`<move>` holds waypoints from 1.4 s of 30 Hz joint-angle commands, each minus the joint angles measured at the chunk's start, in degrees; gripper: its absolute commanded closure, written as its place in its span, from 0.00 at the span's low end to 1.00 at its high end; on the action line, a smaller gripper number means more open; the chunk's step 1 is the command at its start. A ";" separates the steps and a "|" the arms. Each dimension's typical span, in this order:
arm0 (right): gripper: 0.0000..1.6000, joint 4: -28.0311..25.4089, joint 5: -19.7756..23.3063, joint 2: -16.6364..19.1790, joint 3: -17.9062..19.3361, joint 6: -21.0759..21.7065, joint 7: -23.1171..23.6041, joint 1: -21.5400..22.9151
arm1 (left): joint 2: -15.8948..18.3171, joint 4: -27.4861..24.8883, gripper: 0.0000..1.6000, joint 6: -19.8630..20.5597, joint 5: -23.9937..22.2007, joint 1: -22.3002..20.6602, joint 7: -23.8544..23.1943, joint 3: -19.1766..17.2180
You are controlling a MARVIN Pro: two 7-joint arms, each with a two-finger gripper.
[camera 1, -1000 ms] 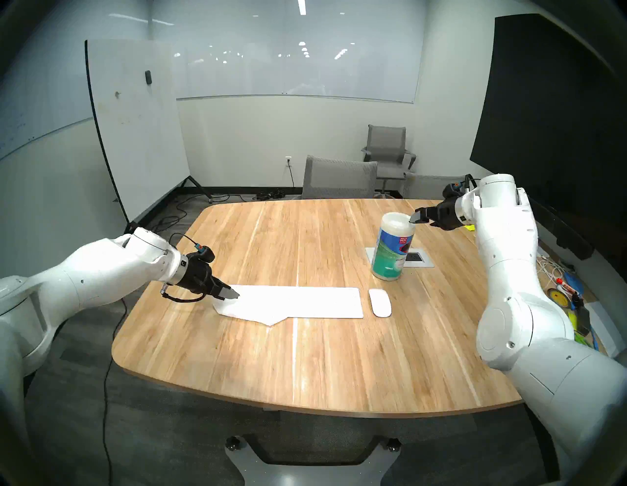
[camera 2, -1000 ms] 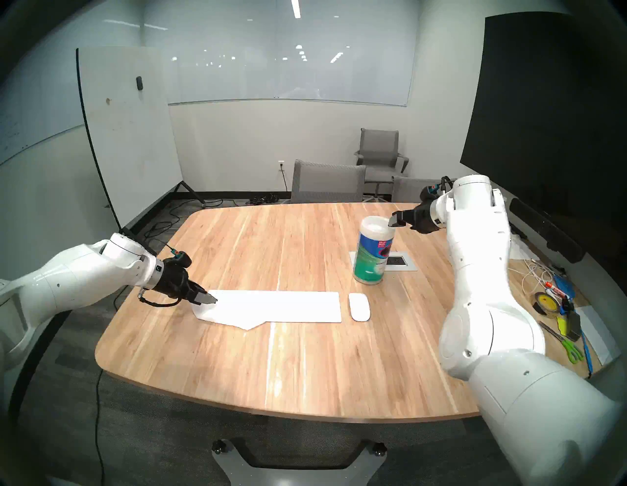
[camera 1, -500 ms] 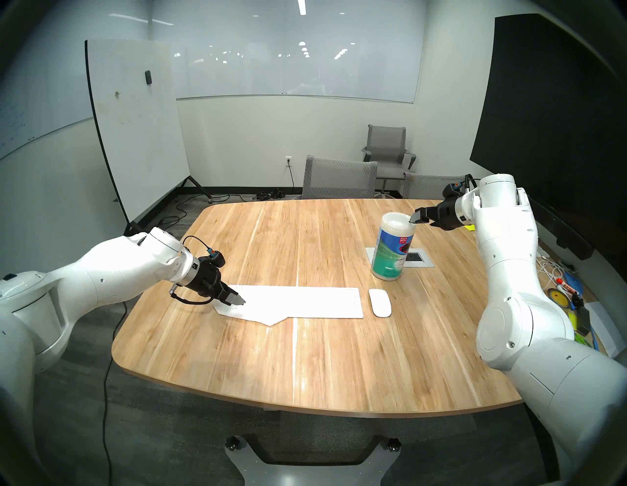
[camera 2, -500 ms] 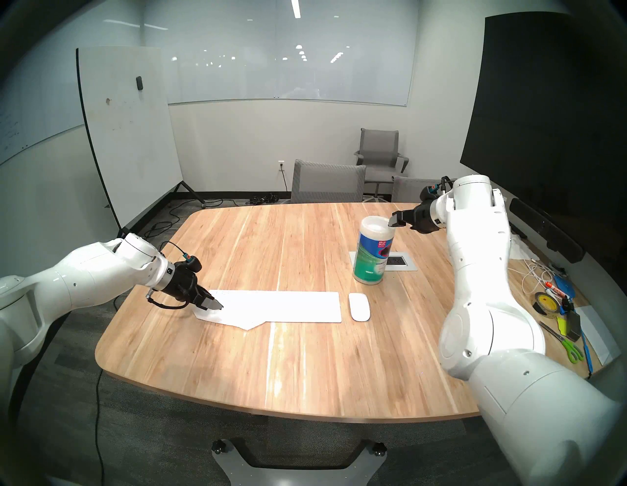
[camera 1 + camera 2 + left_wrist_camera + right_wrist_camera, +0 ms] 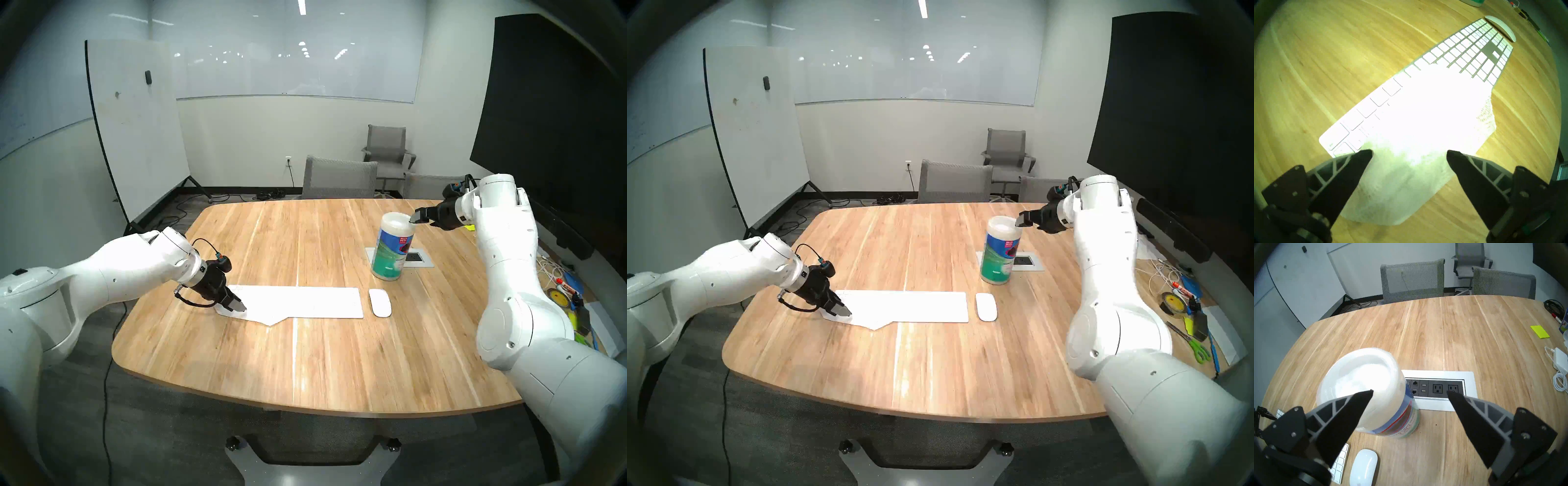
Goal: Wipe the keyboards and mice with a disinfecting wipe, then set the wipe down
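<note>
My left gripper (image 5: 1409,153), jaws spread, straddles the wipe (image 5: 1398,190) at the keyboard (image 5: 305,302) left end; the long axis runs rightward toward the mouse (image 5: 380,303). Right gripper (image 5: 1410,393) idle, spread.

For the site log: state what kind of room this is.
Most likely an office meeting room: a large wooden conference table with a built-in power and data outlet panel, grey mesh office chairs, and a rolling whiteboard.
</note>
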 commanded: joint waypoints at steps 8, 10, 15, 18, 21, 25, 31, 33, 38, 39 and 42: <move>0.00 -1.11 0.24 0.02 0.09 -0.12 0.50 1.35 | -1.43 0.38 1.00 -0.13 0.70 -0.88 -0.30 -0.67; 0.00 -1.10 0.24 0.02 0.09 -0.12 0.49 1.35 | -1.27 -0.18 1.00 0.22 0.75 -0.96 -0.24 -0.80; 0.00 -1.10 0.24 0.02 0.08 -0.12 0.50 1.35 | -0.76 -0.91 1.00 0.05 1.06 -0.94 0.68 -1.06; 0.00 -1.09 0.25 0.02 0.09 -0.12 0.49 1.35 | -0.29 -1.54 1.00 0.06 1.17 -1.13 1.38 -1.21; 0.00 -1.09 0.25 0.02 0.09 -0.12 0.49 1.35 | 0.33 -2.26 1.00 0.19 1.19 -1.21 2.02 -1.28; 0.00 -1.09 0.25 0.02 0.09 -0.12 0.49 1.35 | 1.40 -3.61 1.00 0.92 1.03 -1.18 2.79 -1.31; 0.00 -1.10 0.25 0.02 0.08 -0.12 0.49 1.35 | 3.39 -5.14 1.00 1.88 0.91 -0.50 3.93 -1.00; 0.00 -1.10 0.25 0.02 0.08 -0.12 0.49 1.35 | 3.97 -5.67 1.00 2.07 0.86 -0.26 4.16 -0.91; 0.00 -1.12 0.25 0.03 0.07 -0.12 0.50 1.34 | 5.01 -6.74 1.00 2.35 0.43 0.51 4.65 -0.88; 0.00 -1.13 0.25 0.03 0.07 -0.12 0.51 1.34 | 5.19 -7.03 1.00 2.44 0.31 0.63 4.78 -0.90; 0.00 -1.13 0.25 0.03 0.07 -0.12 0.51 1.34 | 5.76 -8.05 1.00 2.76 -0.04 1.08 5.19 -0.90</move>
